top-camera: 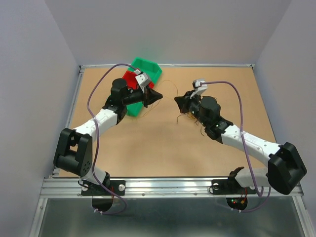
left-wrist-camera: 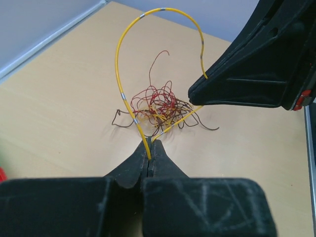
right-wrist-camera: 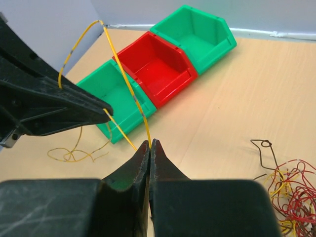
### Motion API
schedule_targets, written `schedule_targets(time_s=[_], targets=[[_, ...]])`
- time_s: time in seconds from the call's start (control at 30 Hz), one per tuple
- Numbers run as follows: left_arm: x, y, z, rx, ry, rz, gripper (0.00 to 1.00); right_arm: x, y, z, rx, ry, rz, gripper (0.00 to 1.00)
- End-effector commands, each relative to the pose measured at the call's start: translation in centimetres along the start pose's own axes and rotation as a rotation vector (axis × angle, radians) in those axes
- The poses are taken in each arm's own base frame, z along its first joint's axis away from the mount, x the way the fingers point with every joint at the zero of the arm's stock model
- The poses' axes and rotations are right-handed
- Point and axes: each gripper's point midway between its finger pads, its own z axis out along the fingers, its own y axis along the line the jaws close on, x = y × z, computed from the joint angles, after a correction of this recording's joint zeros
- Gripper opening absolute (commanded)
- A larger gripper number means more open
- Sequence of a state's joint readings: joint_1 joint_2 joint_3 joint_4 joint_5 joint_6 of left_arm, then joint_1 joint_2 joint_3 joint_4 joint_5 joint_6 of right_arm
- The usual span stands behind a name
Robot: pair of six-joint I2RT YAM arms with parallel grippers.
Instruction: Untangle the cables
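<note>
Pinching yellow cable (left-wrist-camera: 168,9): 2 pincers (left-wrist-camera: 149,157) (right-wrist-camera: 149,143)

Overhead, two wrist close-ups sharing cables (left-wrist-camera: 158,106)

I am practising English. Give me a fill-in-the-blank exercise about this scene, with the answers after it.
The left end effector and right end effector both pinch one ___ cable.
The red bin stands between two ___ bins.
The tangled clump on the table is mostly ___.
Missing words: yellow, green, red.
</note>
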State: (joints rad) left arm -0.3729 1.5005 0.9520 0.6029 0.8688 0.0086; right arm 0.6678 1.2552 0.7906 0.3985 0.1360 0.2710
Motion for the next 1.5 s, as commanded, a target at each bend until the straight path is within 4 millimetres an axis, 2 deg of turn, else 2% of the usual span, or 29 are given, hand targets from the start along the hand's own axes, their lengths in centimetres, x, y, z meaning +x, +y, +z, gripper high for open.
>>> schedule_targets(time_s=[0.0,0.07,0.1,0.17,0.2,0.27,0.3,0.33,0.37,0.4,0.57,0.67,0.77,0.83,0.97,1.03,1.07,1.1,1.13,1.17,1.23,1.4,1.47], targets=[[-5.0,5.1,-2.9,-0.178,-0.09,0.073,0.0,-0.2,-4.3,1.4,0.168,0.023,-0.002,0.0],[-5.4,5.1,-3.1,-0.181,-0.099,0.053,0.0,0.3,-5.0,2.5,0.165,0.049,0.006,0.01],[-5.7,5.0,-3.3,-0.184,-0.105,0.059,0.0,2.0,-5.5,3.5,0.166,0.097,0.01,0.01],[-5.8,5.0,-3.5,-0.191,-0.109,0.068,0.0,3.8,-5.1,5.0,0.113,0.156,0.017,0.01],[-6.1,4.8,-3.7,-0.191,-0.116,0.076,0.0,5.5,-5.2,6.5,0.105,0.2,0.017,0.01],[-6.4,4.5,-3.9,-0.195,-0.124,0.082,0.0,6.3,-5.1,8.1,0.096,0.218,0.028,0.01],[-6.6,4.4,-4.1,-0.195,-0.127,0.087,0.0,6.0,-5.4,9.0,0.115,0.203,0.035,0.0],[-6.7,4.2,-4.1,-0.195,-0.129,0.091,0.0,6.2,-6.0,9.5,0.147,0.198,0.048,0.01],[-6.8,4.1,-4.2,-0.195,-0.131,0.093,0.0,7.3,-7.8,10.0,0.231,0.201,0.045,0.1],[-7.2,3.7,-4.5,-0.195,-0.14,0.103,0.0,7.1,-9.0,10.1,0.272,0.189,0.06,0.14],[-8.2,2.1,-5.3,-0.172,-0.16,0.124,0.0,7.8,-14.7,9.3,0.39,0.179,0.126,0.14],[-8.9,1.1,-5.6,-0.146,-0.172,0.131,0.0,8.1,-15.3,9.1,0.383,0.182,0.136,0.1],[-8.8,1.0,-5.5,-0.137,-0.168,0.128,0.0,8.1,-13.9,9.1,0.301,0.186,0.139,0.08],[-8.5,1.4,-5.3,-0.141,-0.161,0.129,0.0,7.0,-11.5,9.4,0.166,0.162,0.144,0.01],[-7.2,2.5,-4.6,-0.164,-0.139,0.12,0.0,5.6,-7.3,8.8,-0.069,0.141,0.12,0.01],[-6.9,2.8,-4.3,-0.174,-0.132,0.137,0.0,5.1,-5.6,7.8,-0.159,0.135,0.106,0.0],[-6.7,3.0,-4.1,-0.176,-0.129,0.138,0.0,4.5,-4.9,7.6,-0.187,0.114,0.099,0.01],[-6.4,3.2,-4.0,-0.178,-0.125,0.136,0.0,4.7,-4.7,7.2,-0.202,0.12,0.093,0.01],[-6.2,3.2,-3.9,-0.173,-0.121,0.134,0.0,4.7,-4.5,6.9,-0.216,0.122,0.085,0.09],[-6.2,3.1,-3.8,-0.172,-0.121,0.136,0.0,4.2,-4.1,6.6,-0.233,0.109,0.075,0.35],[-6.3,2.9,-3.8,-0.171,-0.123,0.144,0.0,4.5,-4.0,6.1,-0.252,0.113,0.047,0.61],[-7.0,2.3,-4.3,-0.178,-0.139,0.169,0.0,5.5,-3.5,6.3,-0.307,0.135,0.008,0.67],[-7.2,2.3,-4.4,-0.184,-0.143,0.173,0.0,6.1,-2.4,6.0,-0.381,0.16,0.001,0.7]])
